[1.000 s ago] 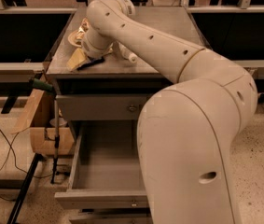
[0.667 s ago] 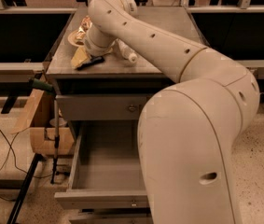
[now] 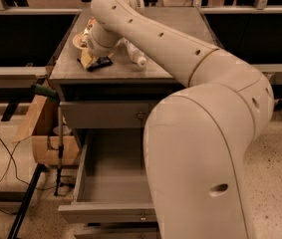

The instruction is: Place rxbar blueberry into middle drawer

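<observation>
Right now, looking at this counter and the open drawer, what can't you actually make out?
Camera view:
The gripper, low over the left of the counter by the rxbar blueberry: covered by the wrist of the arm, so contact is unclear.
The middle drawer: its right part is behind the arm's large near link.
The bar's lettering: too small to read.

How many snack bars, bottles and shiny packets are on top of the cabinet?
Snack bars: 1, the rxbar blueberry
Bottles: 1, the clear bottle
Shiny packets: 1, the gold packet
Total: 3
The pincer is closed at the bar, beside the packet.
</observation>
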